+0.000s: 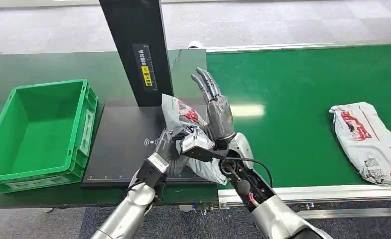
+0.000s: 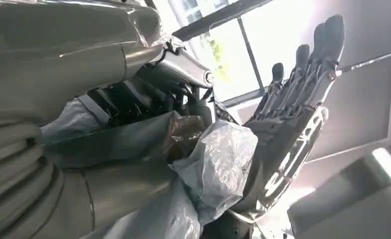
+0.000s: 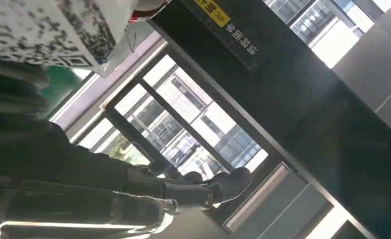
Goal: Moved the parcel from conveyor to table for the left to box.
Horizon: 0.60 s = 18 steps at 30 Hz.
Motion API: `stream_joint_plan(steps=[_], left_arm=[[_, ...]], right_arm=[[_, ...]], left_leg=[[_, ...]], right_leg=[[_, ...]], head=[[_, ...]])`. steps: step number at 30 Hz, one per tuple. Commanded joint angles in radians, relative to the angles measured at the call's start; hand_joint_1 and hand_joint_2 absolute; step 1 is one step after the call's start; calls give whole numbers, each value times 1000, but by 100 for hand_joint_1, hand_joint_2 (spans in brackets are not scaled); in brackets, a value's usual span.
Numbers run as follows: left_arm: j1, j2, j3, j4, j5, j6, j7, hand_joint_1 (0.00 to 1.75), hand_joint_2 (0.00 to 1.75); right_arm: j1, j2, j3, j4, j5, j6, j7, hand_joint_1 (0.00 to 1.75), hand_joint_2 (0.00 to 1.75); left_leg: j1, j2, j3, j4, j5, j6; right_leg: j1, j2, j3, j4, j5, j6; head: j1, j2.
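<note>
Head view shows a second grey plastic parcel point(image 1: 368, 142) far right on the green conveyor point(image 1: 293, 99); left hand point(image 1: 183, 144) grips the crumpled grey plastic parcel point(image 1: 183, 113), right hand point(image 1: 215, 107) flat against it, fingers point(image 2: 303, 69) straight.

Right hand point(image 3: 133, 191) dark and grey at 7 o'clock, fingers point(image 3: 223, 186) reaching toward centre, parcel point(image 3: 49, 30) with black-and-white printed label at 10 o'clock, black post point(image 3: 303, 89) with yellow sticker point(image 3: 212, 7) from 12 toward 4 o'clock, windows point(image 3: 183, 129) behind

black post point(image 1: 133, 45): yellow label, characters unreadable | parcel point(image 3: 59, 30): QR code
</note>
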Motion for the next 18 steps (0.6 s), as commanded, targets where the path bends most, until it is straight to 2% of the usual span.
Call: stream_joint_plan(steps=[1, 3, 14, 16, 17, 18], left_arm=[[-38, 29, 29, 35, -164, 347, -66, 175, 175], [-49, 50, 42, 9, -217, 455, -63, 175, 175], [-47, 54, 47, -1, -219, 445, -56, 175, 175], [-56, 60, 69, -5, -240, 505, -48, 175, 175], [-79, 79, 75, 12, -319, 614, -21, 175, 175], [-73, 69, 175, -24, -474, 628, 7, 175, 175]], right_arm=[[-47, 17, 53, 40, 3, 3, -14, 0, 175], [-48, 15, 53, 37, 2, 5, -14, 0, 175], [-47, 15, 53, 37, 1, 4, -14, 0, 175], [-50, 11, 55, 39, 2, 3, -14, 0, 175], [-52, 9, 54, 42, 1, 3, -14, 0, 175], [-56, 8, 58, 45, -5, 7, -14, 0, 175]], left_leg=[[0, 2, 2, 0, -1, 2], [0, 2, 3, 0, -1, 2], [0, 0, 1, 0, 0, 1], [0, 0, 2, 0, -1, 2], [0, 0, 1, 0, 0, 1], [1, 0, 3, 0, -1, 2]], right_leg=[[1, 1, 2, 0, 0, -3], [1, 1, 2, 0, 0, -4], [1, -1, 1, 0, 0, -2], [1, -1, 2, 0, -1, -3], [1, 0, 1, 0, 0, -2], [2, 0, 2, 0, 0, -4]], head=[[0, 0], [0, 0], [0, 0], [0, 0], [0, 0], [0, 0]])
